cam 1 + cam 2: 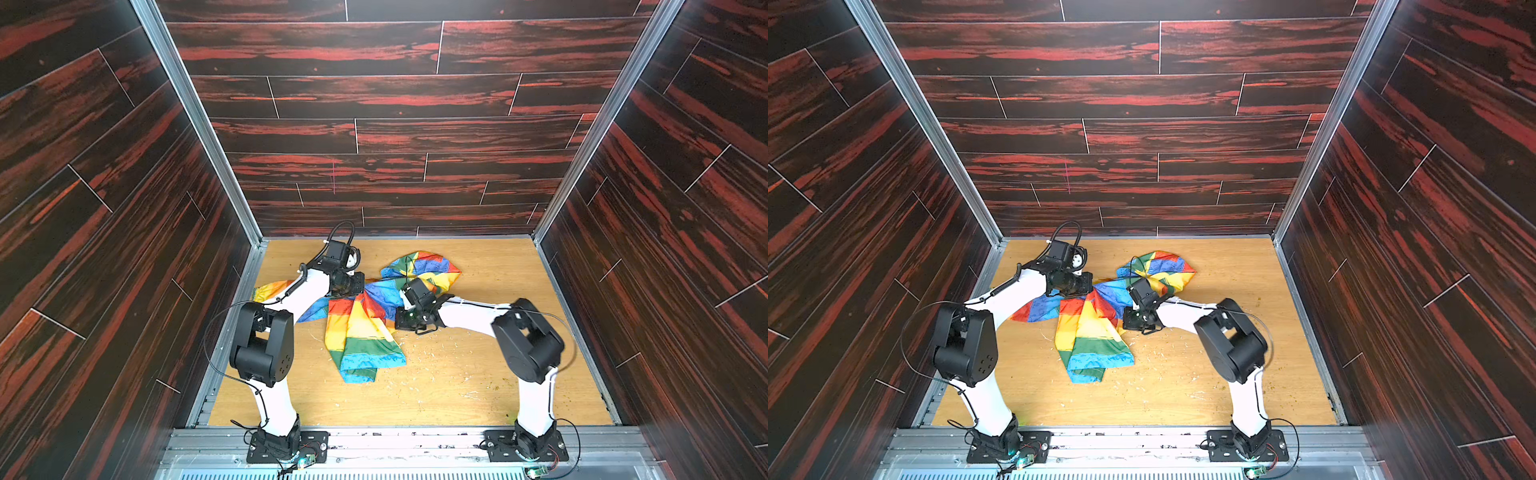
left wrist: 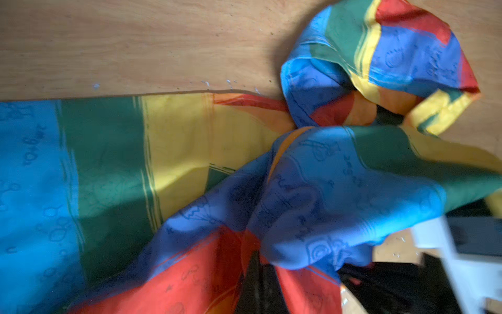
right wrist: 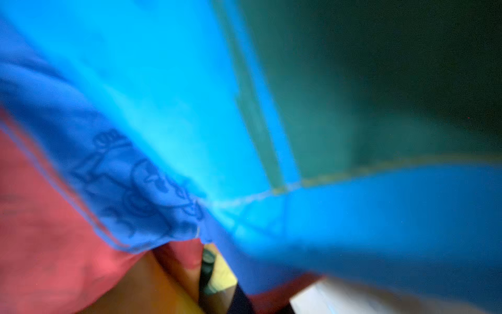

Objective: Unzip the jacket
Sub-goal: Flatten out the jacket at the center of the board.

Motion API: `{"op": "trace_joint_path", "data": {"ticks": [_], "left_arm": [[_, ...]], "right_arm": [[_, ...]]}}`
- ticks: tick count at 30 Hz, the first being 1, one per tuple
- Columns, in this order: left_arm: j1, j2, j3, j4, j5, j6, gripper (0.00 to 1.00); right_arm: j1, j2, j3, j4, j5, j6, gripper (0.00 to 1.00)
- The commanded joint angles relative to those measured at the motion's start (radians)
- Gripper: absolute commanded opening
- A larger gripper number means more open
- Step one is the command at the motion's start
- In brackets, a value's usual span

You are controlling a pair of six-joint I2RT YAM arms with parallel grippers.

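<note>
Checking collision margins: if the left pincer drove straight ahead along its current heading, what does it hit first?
The jacket: its blue fold is bunched right at the left pincer, with no gap showing. The right arm looks close behind that fabric, though depth there is unclear.

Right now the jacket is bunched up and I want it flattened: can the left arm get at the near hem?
Probably yes. The hem lies bare on the table, nothing over it. But the left claw is shut on the jacket farther back and must let go first.
</note>
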Motion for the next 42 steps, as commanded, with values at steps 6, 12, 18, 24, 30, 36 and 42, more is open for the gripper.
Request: {"op": "trace_joint_path", "data": {"ticks": [6, 12, 18, 24, 30, 36, 42], "left_arm": [[0.006, -0.171, -0.077, 0.054, 0.137, 0.034, 0.0], [-0.052, -0.168, -0.084, 0.035, 0.186, 0.065, 0.0], [-0.135, -0.15, -0.065, 0.002, 0.16, 0.091, 0.0], [-0.186, -0.14, -0.046, 0.003, 0.154, 0.089, 0.0], [-0.199, -0.122, -0.042, -0.024, 0.035, 0.085, 0.0], [-0.146, -0.068, -0.056, -0.001, -0.132, -0.021, 0.0], [-0.117, 0.039, -0.011, -0.032, -0.205, -0.054, 0.0]], "right_arm": [[-0.016, -0.235, 0.237, -0.472, 0.361, -0.122, 0.0], [-0.067, -0.308, 0.307, -0.63, 0.481, -0.155, 0.0], [-0.125, -0.294, 0.419, -0.839, 0.471, -0.266, 0.0], [-0.16, -0.355, 0.545, -0.946, 0.442, -0.314, 0.0], [-0.19, -0.23, 0.596, -0.987, 0.279, -0.41, 0.0], [-0.332, -0.002, 0.601, -0.659, -0.023, -0.4, 0.27], [-0.332, -0.087, 0.509, -0.506, -0.013, -0.304, 0.77]]}}
